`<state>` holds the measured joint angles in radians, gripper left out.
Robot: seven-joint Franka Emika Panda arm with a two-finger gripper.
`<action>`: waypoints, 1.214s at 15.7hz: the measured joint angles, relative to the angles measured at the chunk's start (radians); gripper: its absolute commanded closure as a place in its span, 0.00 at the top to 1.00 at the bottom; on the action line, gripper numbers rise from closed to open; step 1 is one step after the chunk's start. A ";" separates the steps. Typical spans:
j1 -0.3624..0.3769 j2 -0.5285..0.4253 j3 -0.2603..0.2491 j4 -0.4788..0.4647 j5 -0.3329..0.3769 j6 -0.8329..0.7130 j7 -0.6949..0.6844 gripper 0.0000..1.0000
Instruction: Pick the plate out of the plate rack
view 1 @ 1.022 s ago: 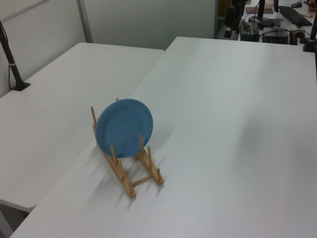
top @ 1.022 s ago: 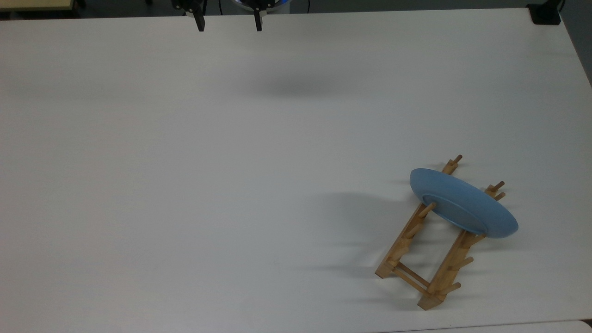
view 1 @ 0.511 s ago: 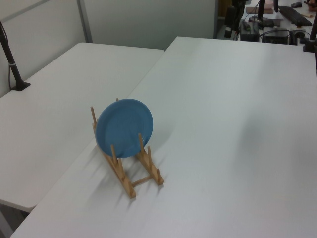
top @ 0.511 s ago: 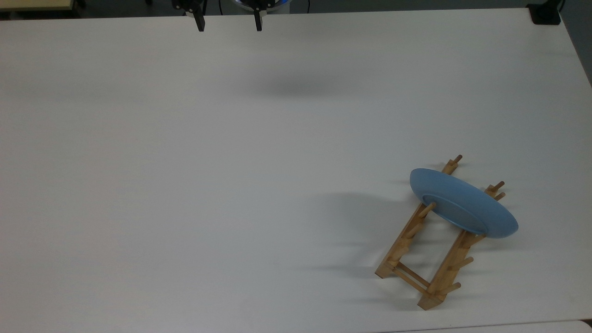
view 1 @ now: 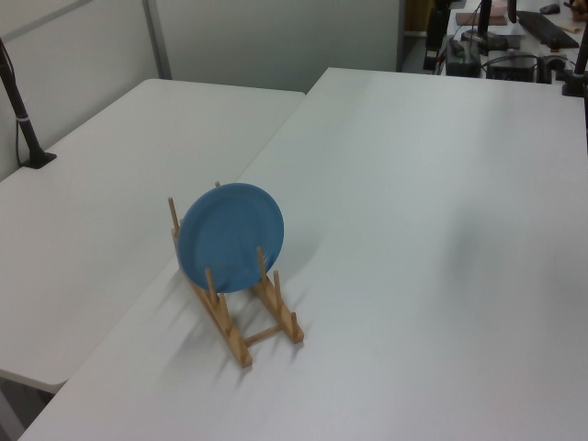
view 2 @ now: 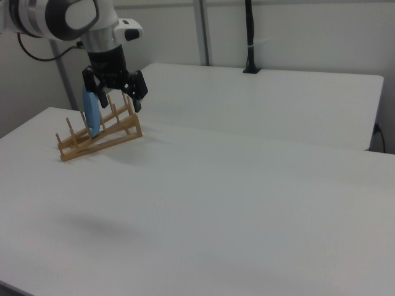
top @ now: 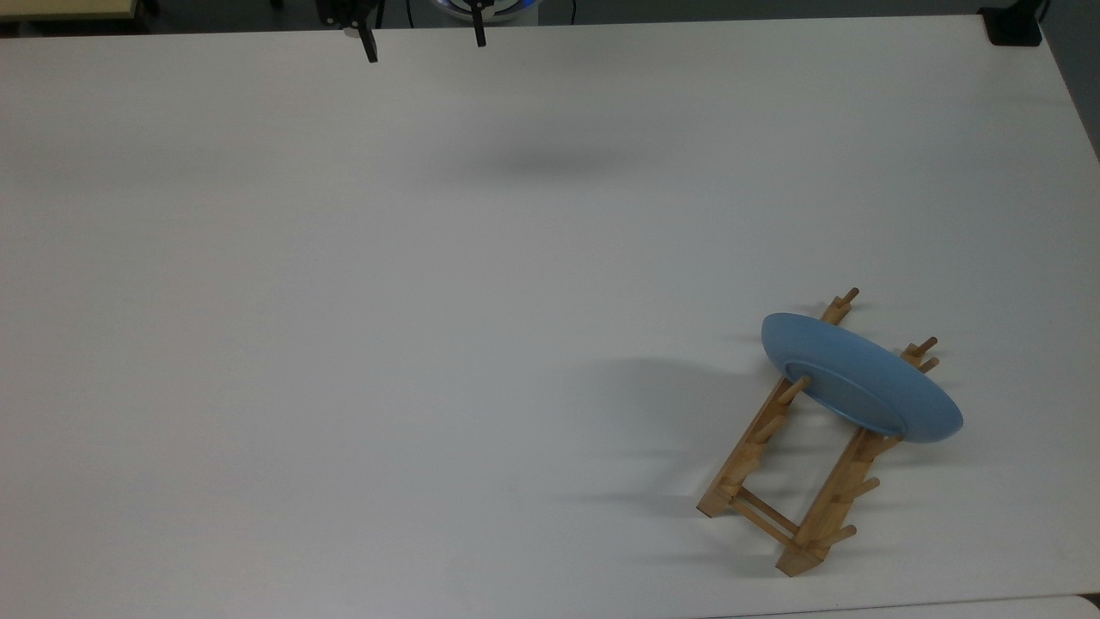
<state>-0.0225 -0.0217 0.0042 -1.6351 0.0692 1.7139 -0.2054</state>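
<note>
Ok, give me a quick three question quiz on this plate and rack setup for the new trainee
1. True or false: the plate lies flat on the table.
2. Is the gripper open or shut?
3. Multiple choice: in the top view, the plate rack sits toward the (A) upper left, (B) centre, (C) lower right.

Key: 1 false, it stands on edge between the rack's pegs; 2 open, holding nothing; 3 C.

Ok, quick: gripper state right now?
Gripper: open and empty, high over the table's far edge in the top view, away from the plate in the plate rack.
</note>
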 measured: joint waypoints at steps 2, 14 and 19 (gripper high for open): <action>0.001 0.007 0.032 0.018 -0.023 0.002 -0.010 1.00; 0.131 0.154 0.248 0.064 -0.374 0.374 0.284 1.00; 0.217 0.241 0.250 0.076 -0.530 0.478 0.443 0.96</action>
<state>0.1942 0.2194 0.2540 -1.5588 -0.4604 2.1916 0.2377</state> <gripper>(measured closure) 0.004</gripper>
